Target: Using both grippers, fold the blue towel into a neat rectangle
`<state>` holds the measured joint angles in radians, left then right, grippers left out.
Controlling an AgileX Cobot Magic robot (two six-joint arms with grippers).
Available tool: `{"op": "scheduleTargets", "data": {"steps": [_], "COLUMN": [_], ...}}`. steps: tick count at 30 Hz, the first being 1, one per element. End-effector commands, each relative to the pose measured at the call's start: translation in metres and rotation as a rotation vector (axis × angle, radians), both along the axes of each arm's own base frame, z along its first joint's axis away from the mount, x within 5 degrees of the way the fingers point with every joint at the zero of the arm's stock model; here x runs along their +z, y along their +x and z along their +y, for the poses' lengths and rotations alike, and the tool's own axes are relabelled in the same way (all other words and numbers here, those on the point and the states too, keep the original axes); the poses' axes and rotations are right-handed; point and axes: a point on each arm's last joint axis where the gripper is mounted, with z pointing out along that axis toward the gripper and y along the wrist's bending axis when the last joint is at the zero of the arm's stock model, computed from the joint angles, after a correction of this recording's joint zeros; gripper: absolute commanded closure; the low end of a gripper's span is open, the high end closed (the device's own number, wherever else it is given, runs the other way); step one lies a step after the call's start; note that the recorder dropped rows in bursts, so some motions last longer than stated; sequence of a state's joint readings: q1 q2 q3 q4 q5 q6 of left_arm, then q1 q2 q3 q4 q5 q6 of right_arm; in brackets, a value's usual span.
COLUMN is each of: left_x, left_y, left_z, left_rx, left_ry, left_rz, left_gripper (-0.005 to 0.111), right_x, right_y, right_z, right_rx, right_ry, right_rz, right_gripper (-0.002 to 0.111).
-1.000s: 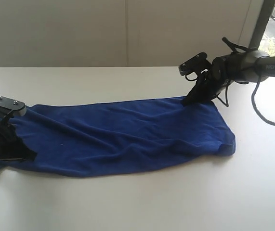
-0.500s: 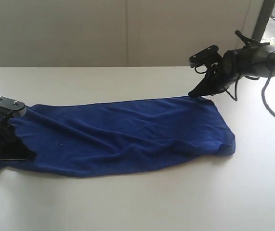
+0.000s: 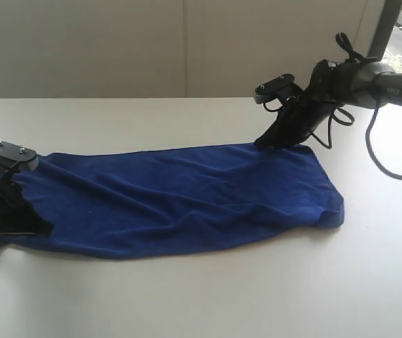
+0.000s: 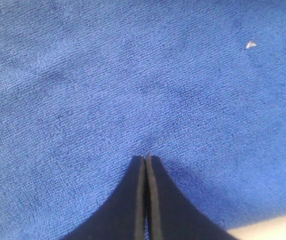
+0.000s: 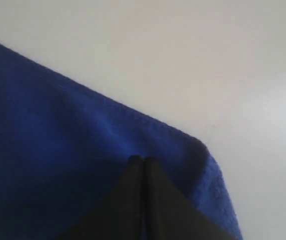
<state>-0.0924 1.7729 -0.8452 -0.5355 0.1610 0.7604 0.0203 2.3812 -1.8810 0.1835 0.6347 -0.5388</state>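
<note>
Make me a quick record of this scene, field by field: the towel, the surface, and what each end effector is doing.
Cloth: blue towel, spread lengthwise, wrinkled, edges uneven
Surface: white table
Left arm: left end effector shut, tips on the towel near its left end in the exterior view; no cloth visible between them
Right arm: right end effector shut, tips at the towel's far right corner
Fold status: not yet a neat rectangle

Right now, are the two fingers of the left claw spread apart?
No, the left claw has its two fingers pressed together, with only the blue towel beyond their tips.
</note>
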Motion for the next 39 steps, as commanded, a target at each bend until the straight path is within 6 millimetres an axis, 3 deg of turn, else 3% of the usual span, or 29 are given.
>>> {"op": "scheduleTargets", "data": {"steps": [1,10,24,34,39], "left_x": [-0.013,-0.013,-0.013,-0.013,-0.013], "left_y": [-0.010,-0.010,-0.011,-0.010,-0.010], "left_z": [0.000,0.000,0.000,0.000,0.000], "left_rx": [-0.026,-0.027,-0.028,-0.027,-0.025], "left_ry": [0.007,0.006,0.004,0.006,0.008], "left_rz": [0.075,0.077,0.081,0.078,0.073], "left_gripper": [0.107,0.107,0.107,0.107,0.107], "right_x": [0.001,-0.018,-0.006,-0.012,0.000], "right_y": [0.004,0.006,0.017,0.019,0.024], "right_z": [-0.009,-0.031,-0.040,-0.054,-0.057], "right_rx": [-0.021,-0.067,-0.052,-0.069,-0.068], "right_ry": [-0.033,-0.056,-0.143,-0.160,-0.172], "right_rz": [-0.035,-0.026,-0.150,-0.176,-0.241], "right_gripper": [0.108,0.108,0.108,0.108,0.108]}}
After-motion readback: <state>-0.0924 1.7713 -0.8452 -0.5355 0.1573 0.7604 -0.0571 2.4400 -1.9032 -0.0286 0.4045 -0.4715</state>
